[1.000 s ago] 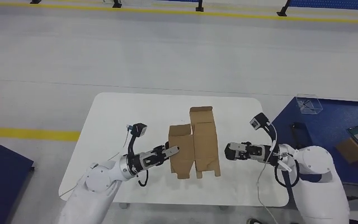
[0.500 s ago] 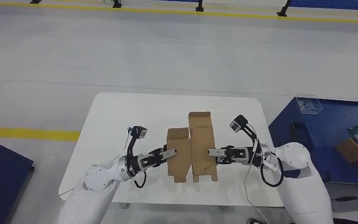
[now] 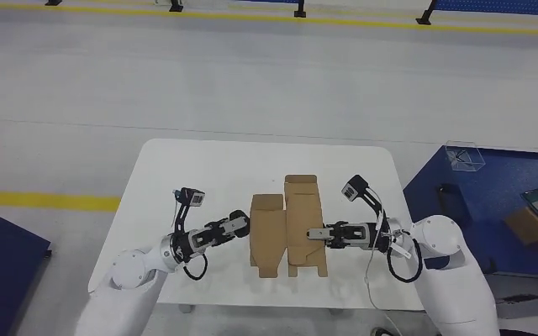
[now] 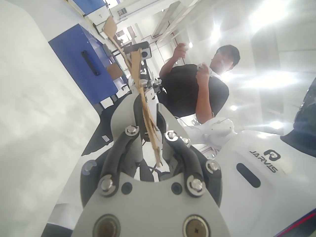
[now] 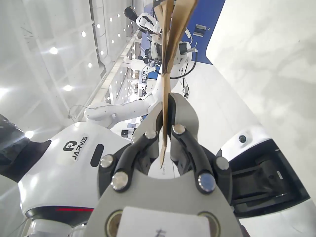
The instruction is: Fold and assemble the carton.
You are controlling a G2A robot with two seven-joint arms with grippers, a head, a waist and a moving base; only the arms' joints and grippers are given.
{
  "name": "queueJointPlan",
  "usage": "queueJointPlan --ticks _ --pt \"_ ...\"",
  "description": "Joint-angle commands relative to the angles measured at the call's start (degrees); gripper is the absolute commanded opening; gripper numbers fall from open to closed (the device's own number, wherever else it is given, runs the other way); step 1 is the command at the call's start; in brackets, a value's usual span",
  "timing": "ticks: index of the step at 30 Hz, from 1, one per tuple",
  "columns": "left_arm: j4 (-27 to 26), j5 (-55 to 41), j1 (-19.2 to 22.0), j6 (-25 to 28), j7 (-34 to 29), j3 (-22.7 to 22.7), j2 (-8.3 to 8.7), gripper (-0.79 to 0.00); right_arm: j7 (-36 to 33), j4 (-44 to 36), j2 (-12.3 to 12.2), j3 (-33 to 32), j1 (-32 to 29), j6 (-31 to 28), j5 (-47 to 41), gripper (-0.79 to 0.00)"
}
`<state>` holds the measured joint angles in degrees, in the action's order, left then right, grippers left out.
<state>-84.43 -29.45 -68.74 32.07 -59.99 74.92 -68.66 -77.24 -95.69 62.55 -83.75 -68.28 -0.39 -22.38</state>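
Now | carton [image 3: 286,225] flat, spanning mid desk [image 3: 193,168] between both arms | left end effector [image 3: 245,223] opening at its left edge, right end effector [image 3: 310,234] clenched on right edge | I'd squeeze both edges inward evenly so it pops square, no twisting

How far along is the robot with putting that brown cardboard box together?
Early days. Done: the flat brown cardboard carton is gripped at its right edge by the right pincer only, seemingly raised above the white table. In hand: holding it with the right pincer alone. To do: nearly everything; seen edge-on from both wrists it is a thin flat blank, no walls opened out, no flaps tucked.
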Motion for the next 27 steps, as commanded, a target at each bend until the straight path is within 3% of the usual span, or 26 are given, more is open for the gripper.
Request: queueJointPlan --ticks 1,9,15,27 --pt "0.06 -2.47 -1.71 -0.80 -1.96 3.44 0.69 0.000 0.00 0.00 0.00 0.00 0.00 0.00 0.00 -0.785" --pt "3.93 -2.80 -5.15 -3.17 -6.84 12.60 2.83 0.000 0.00 0.00 0.00 0.00 0.00 0.00 0.00 -0.785" --pt "5.57 -0.34 -4.90 -3.63 -6.28 13.58 3.16 0.000 0.00 0.00 0.00 0.00 0.00 0.00 0.00 -0.785" --pt "5.57 -0.34 -4.90 -3.63 -6.28 13.58 3.16 0.000 23.22 -25.75 0.72 2.46 -6.85 -11.57 7.61 -0.785"
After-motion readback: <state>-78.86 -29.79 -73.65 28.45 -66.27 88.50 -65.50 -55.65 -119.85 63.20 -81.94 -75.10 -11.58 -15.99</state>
